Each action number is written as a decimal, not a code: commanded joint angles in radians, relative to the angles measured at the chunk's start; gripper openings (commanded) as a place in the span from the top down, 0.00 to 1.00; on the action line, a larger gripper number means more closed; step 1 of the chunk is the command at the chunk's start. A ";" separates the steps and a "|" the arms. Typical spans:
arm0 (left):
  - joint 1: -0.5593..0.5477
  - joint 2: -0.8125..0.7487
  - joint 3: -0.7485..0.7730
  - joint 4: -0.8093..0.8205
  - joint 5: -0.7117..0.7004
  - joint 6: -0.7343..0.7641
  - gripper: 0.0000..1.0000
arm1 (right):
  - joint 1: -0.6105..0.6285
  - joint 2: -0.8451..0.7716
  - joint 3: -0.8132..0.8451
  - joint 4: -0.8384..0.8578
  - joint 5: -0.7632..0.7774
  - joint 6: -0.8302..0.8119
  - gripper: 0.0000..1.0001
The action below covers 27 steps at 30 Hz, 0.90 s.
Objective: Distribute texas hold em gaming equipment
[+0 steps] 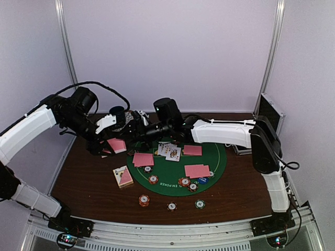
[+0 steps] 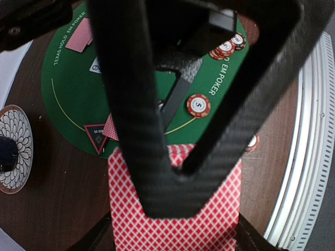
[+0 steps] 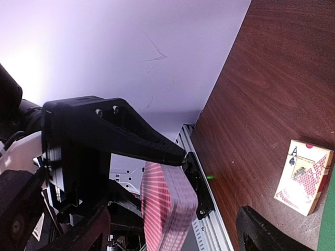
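My left gripper (image 1: 108, 144) is shut on a deck of pink-backed cards (image 1: 117, 145), held above the table's left side; its top finger (image 2: 172, 198) presses on the deck (image 2: 175, 225). My right gripper (image 1: 134, 125) is open just beside it. In the right wrist view the deck (image 3: 165, 209) shows between that gripper's (image 3: 172, 218) spread fingers; contact is unclear. Pairs of face-down cards (image 1: 143, 159) (image 1: 197, 170) and face-up cards (image 1: 170, 151) lie on the green mat (image 1: 220, 157). Striped chips (image 1: 184, 181) (image 1: 144, 200) and a blue button (image 1: 203, 180) lie nearer me. A triangular marker (image 2: 96, 137) sits on the mat's edge.
A card box (image 1: 123, 177) lies on the wood left of the mat. A dark blue cup on a patterned saucer (image 2: 13, 149) stands at the back left. An open metal case (image 1: 267, 117) stands at the right edge. White walls enclose the table.
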 commanded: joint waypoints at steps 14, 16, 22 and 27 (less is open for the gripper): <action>-0.014 -0.006 0.038 0.023 0.026 -0.006 1.00 | 0.005 0.115 0.120 -0.101 -0.040 0.024 0.23; -0.013 -0.007 0.037 0.023 0.026 -0.007 1.00 | -0.002 0.112 0.111 -0.106 -0.036 0.024 0.26; -0.014 -0.013 0.034 0.023 0.028 -0.007 1.00 | -0.021 0.089 0.065 -0.118 -0.031 0.015 0.32; -0.014 -0.018 0.030 0.025 0.025 -0.006 1.00 | -0.041 0.050 0.012 -0.131 -0.023 -0.008 0.37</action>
